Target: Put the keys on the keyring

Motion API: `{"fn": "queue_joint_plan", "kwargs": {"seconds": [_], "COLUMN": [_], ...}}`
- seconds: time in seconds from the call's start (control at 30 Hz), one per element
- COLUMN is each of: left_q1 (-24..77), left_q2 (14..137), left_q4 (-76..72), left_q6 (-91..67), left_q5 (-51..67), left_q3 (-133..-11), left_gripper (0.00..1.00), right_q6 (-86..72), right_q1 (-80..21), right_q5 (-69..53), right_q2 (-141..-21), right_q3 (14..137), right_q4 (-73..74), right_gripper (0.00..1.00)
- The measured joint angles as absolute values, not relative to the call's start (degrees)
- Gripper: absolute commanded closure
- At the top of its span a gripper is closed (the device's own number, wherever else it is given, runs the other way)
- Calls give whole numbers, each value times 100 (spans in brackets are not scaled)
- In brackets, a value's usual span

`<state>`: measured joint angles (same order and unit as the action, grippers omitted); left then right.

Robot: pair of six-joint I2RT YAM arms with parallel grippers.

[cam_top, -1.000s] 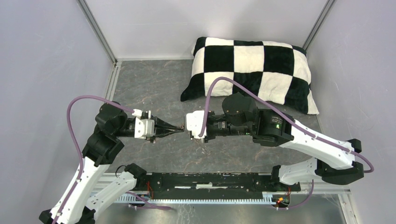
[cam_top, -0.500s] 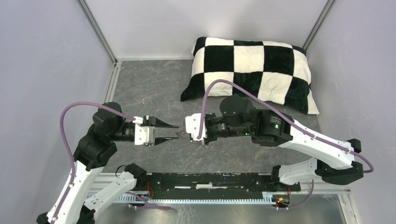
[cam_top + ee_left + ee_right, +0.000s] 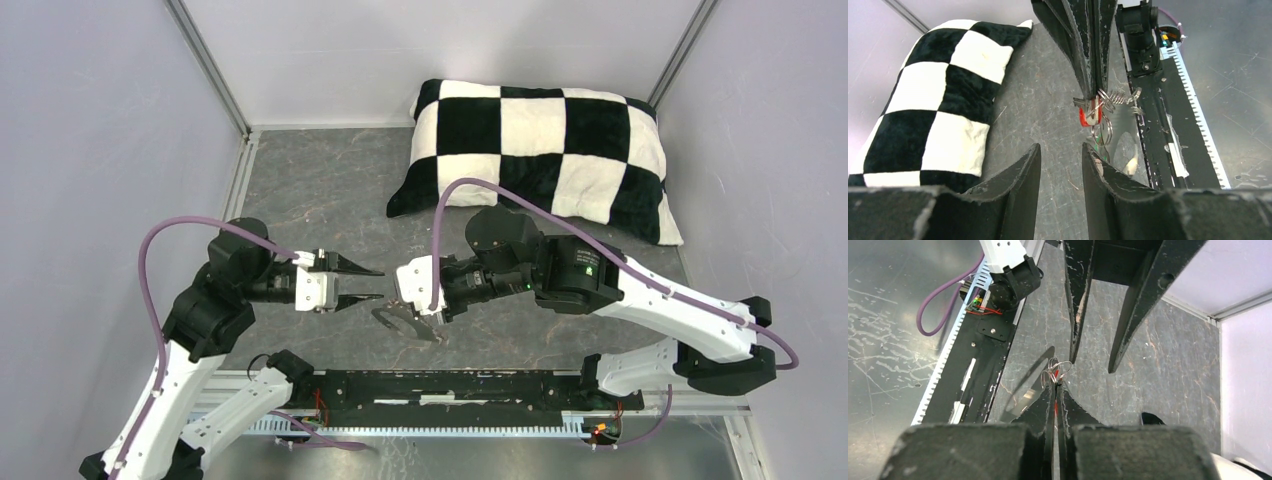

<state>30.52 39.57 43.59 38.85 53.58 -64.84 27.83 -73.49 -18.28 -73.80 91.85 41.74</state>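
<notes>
My right gripper (image 3: 385, 316) is shut on the red key (image 3: 1084, 116), whose red head shows between its closed fingers. The thin grey keyring (image 3: 1113, 97) hangs in loops from those fingertips, just above the table. A small patch of the green key (image 3: 1098, 145) shows below, on the hanging ring. In the right wrist view my right gripper (image 3: 1055, 385) pinches the wire loops of the keyring (image 3: 1055, 367). My left gripper (image 3: 380, 283) is open and empty, a short way left of the keys; it also shows in its wrist view (image 3: 1060, 150).
A black and white checked pillow (image 3: 540, 150) lies at the back right and also shows in the left wrist view (image 3: 933, 95). A black rail (image 3: 450, 390) runs along the near table edge. Grey walls close in the left, right and back.
My left gripper has opened, let go and drawn back to the left. My right gripper has tilted down towards the table with the red key and keyring.
</notes>
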Motion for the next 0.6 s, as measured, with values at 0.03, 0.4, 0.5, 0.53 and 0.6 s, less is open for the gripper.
{"fn": "queue_joint_plan", "kwargs": {"seconds": [0.03,0.4,0.5,0.53,0.6], "left_q1": [3052,3052,3052,3050,3050], "left_q2": [3981,4178,4178,4200,4268], "left_q4": [4362,4440,4665,4799,5081], "left_q6": [3894,4027,4213,4318,4554], "left_q5": [5435,5902,6016,6023,6040], "left_q3": [-6482,-6482,-6512,-6552,-6670], "left_gripper": [59,61,61,61,62], "right_q6": [2792,2858,2847,2842,2834], "right_q1": [-7349,-7349,-7349,-7352,-7369], "right_q5": [-1861,-2075,-2073,-2073,-2058], "right_q2": [-7391,-7422,-7417,-7411,-7380], "right_q3": [9185,8748,8652,8630,8578], "right_q4": [4174,3695,3540,3503,3420], "right_gripper": [100,99,99,99,99]}}
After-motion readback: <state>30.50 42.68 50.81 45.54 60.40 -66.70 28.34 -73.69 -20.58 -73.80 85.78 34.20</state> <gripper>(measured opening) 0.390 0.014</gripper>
